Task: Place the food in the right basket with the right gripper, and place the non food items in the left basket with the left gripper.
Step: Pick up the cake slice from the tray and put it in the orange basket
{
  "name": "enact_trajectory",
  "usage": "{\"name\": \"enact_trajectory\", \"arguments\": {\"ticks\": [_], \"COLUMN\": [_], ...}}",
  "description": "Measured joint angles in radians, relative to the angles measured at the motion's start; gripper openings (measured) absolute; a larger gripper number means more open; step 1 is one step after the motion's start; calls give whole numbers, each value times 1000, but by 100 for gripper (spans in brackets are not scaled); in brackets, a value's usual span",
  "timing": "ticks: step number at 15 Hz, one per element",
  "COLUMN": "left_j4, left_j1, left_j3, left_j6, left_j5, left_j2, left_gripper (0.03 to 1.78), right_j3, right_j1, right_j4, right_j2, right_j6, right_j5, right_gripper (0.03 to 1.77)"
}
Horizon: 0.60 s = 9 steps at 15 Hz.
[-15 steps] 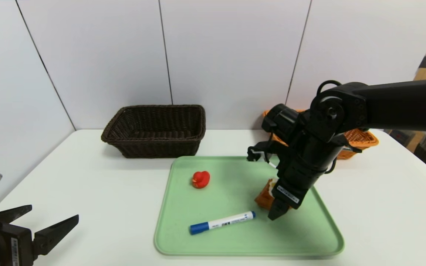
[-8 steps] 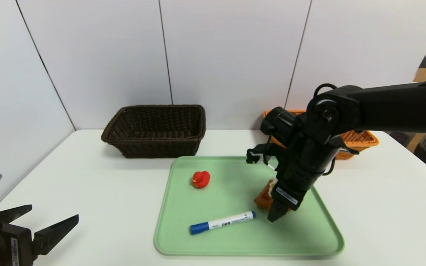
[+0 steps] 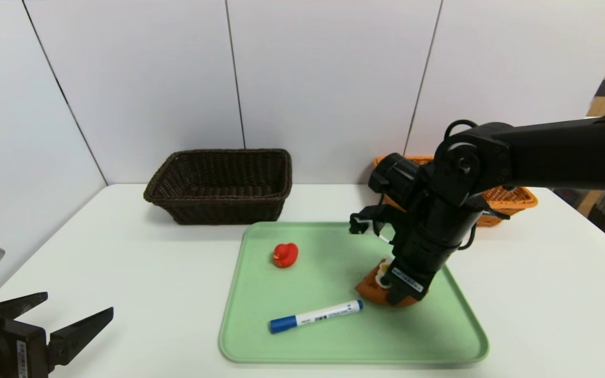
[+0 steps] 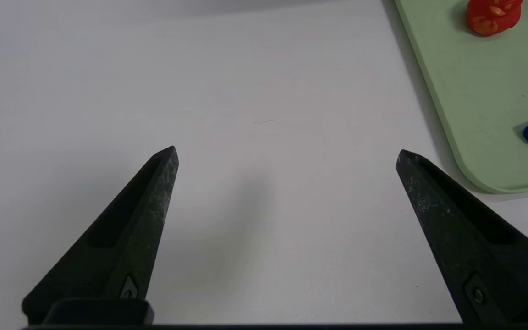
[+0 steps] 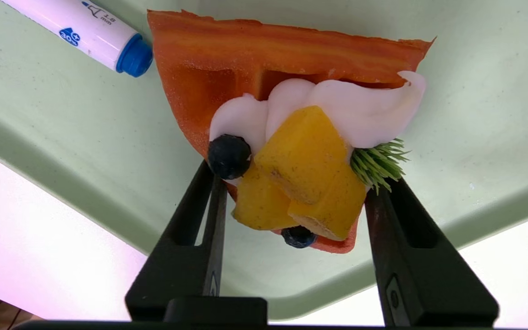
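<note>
Nearest, left gripper (image 3: 45,320) sits parked at the table's (image 3: 544,294) near-left corner, fingers spread wide, holding nothing; on the tray (image 3: 334,341), pen (image 3: 315,316) lies in front, w/ duck (image 3: 285,255) further back; right gripper (image 5: 291,201) straddles the waffle (image 5: 291,137), fingers at both sides, prob. pinching it, though contact isn't certain; step in hand: grasping the food; next calls for a lift, then carry back-right to the orange basket (image 3: 512,197); dark basket (image 3: 218,184) sits rear-left.
</note>
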<state>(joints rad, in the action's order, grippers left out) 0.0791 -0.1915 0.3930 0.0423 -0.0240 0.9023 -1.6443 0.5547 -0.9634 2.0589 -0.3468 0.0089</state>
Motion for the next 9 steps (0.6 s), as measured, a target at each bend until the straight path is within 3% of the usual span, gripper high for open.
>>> {"name": "enact_trajectory", "arguments": {"ticks": [9], "left_j4": [0], "left_j1": [-7], "left_j3": [-1], "left_j6": [0], "left_j5": [0], "left_j2": [0], "left_gripper": [169], "right_j3": [-3], "right_j1": [4], "right_j4": [0], "right_j2": [-7], "right_j6": [3], "right_j5": [-5], "right_gripper": [84]}}
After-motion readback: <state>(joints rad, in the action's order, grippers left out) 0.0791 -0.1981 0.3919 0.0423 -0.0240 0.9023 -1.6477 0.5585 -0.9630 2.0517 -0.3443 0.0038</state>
